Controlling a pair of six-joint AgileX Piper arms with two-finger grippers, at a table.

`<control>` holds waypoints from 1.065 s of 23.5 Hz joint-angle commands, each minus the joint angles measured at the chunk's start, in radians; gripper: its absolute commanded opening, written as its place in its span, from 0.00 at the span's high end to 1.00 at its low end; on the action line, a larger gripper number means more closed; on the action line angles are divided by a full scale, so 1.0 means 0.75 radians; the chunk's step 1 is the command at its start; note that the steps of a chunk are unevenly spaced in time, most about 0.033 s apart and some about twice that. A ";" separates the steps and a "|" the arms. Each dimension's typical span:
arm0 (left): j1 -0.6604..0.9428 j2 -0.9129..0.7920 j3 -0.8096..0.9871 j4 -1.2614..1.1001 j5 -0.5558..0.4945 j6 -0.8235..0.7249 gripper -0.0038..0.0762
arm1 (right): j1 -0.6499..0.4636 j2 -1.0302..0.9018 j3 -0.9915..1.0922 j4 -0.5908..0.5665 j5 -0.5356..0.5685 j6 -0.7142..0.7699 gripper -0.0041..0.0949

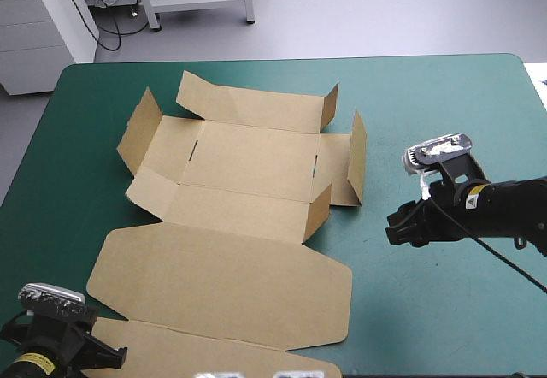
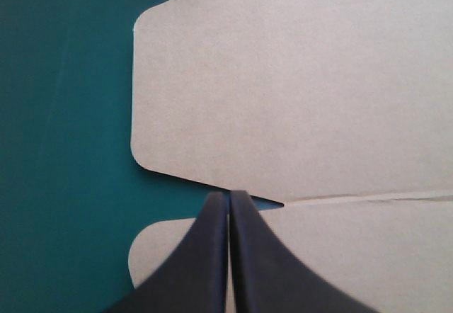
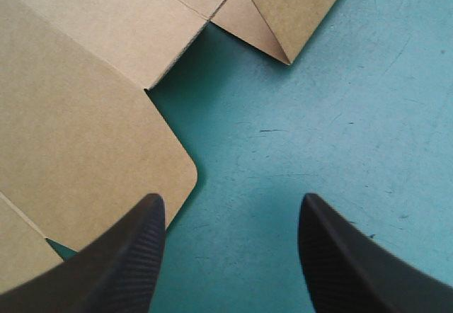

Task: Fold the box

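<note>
The brown box (image 1: 248, 160) lies opened out in the middle of the table. Its back wall (image 1: 256, 106) and the side flaps (image 1: 357, 157) stand partly raised. The big lid panel (image 1: 222, 284) lies flat toward the front edge, its tuck flap (image 1: 214, 351) beyond a crease. My left gripper (image 1: 115, 354) is shut at the lid's front left corner, its tip (image 2: 228, 201) over the notch between lid (image 2: 297, 93) and tuck flap. My right gripper (image 1: 395, 228) is open over bare cover right of the box; its gripper (image 3: 231, 201) has nothing in it, and the lid's rounded corner (image 3: 78, 136) lies beside one finger.
The teal-green cover (image 1: 444, 113) runs wide to the right of the box and in a narrower strip on its left (image 1: 60, 181). The lid's tuck flap reaches almost to the table's front edge.
</note>
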 commanded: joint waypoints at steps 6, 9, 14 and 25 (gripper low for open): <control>0.000 0.021 -0.028 -0.006 -0.076 -0.007 0.96 | -0.003 -0.020 -0.027 0.075 -0.106 -0.001 0.38; 0.000 0.021 -0.028 -0.006 -0.076 -0.007 0.96 | -0.003 -0.018 -0.027 0.115 -0.173 0.057 0.42; 0.000 0.021 -0.028 -0.006 -0.076 -0.007 0.96 | -0.003 0.114 -0.027 0.228 -0.194 0.083 0.46; 0.000 0.021 -0.028 -0.006 -0.076 -0.007 0.96 | -0.003 0.391 -0.027 0.340 -0.260 0.074 0.46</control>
